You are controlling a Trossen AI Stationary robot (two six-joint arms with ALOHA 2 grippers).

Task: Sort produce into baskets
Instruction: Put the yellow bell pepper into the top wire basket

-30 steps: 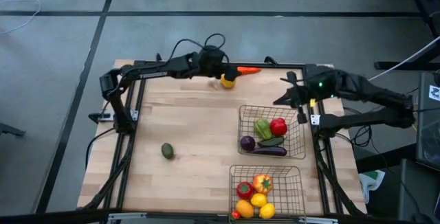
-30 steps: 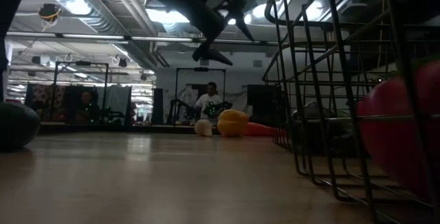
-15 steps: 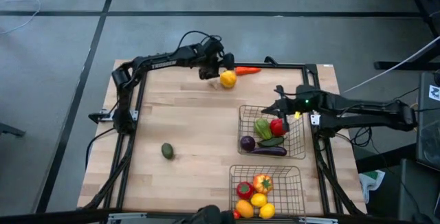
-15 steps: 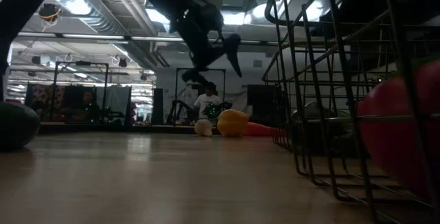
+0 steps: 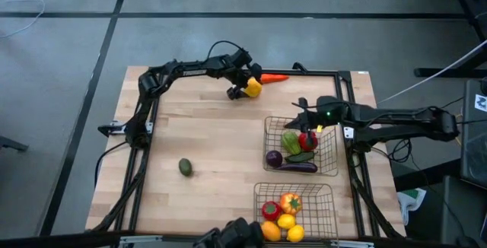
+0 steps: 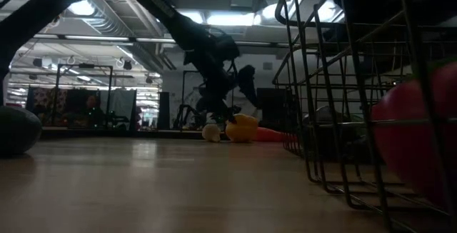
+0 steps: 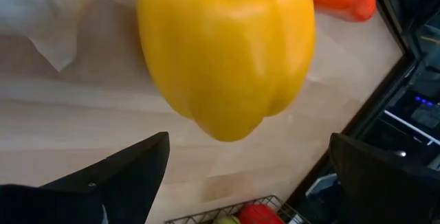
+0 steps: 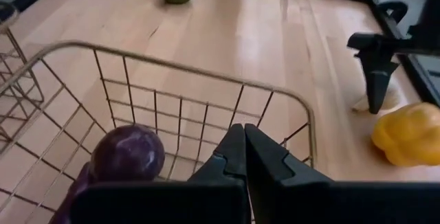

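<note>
Left wrist view puts the yellow pepper [image 7: 227, 52] right ahead of the spread fingers [image 7: 113, 183] of the left gripper [image 5: 240, 87], green stem pointing away, not yet enclosed. Taking that pepper as the landmark: it lies on the table [image 5: 205, 141] at the far edge, a white garlic [image 6: 211, 133] just beside it on the left arm's side, and an orange carrot [image 5: 274, 78] just beyond it toward the far rail. The upper basket [image 5: 268, 122] sits nearer the camera's foot and to the right of the pepper, already holding green, red and purple pieces; the lower basket [image 5: 257, 191] lies beyond that again, with red, yellow and orange pieces. A green avocado [image 5: 185, 166] lies well apart from the pepper, out on bare wood.

The left gripper's fingers stand released and hang just over the pepper, grasping nothing. The right gripper [image 5: 303, 113] hovers at the upper basket's far rim, fingers clenched together and empty.

To do the pickup well, I judge the left gripper should drop straight down so the fingers straddle the pepper's widest part, keeping the garlic outside the span, and close only once both pads sit below the shoulder; the glossy rounded skin looks likely to squirt out of a high pinch. The right arm should keep clear of the carrying path.
</note>
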